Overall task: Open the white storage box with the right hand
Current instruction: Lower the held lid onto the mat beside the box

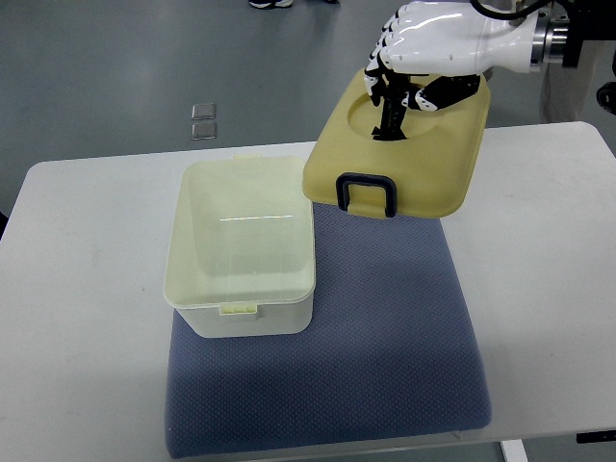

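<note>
One hand in view: my right hand (423, 43), entering from the far right, fingers (385, 53) reaching down into the round recess of the lid (395, 154) and holding it lifted and tilted. Lid is clear of the white storage box (241, 250), which sits open and looks empty on the left part of the blue mat (385, 337) on the white surface (87, 318). Box lies near-left of the fingers, long axis running near to far. Lid: pale yellow, glossy hard plastic, rounded corners, shallow round recess, dark latch handle (366, 192) hanging off its near edge. Box is translucent cream; mat is dimpled, soft-looking. Opening looks done; lid wants a resting place to the right.
</note>
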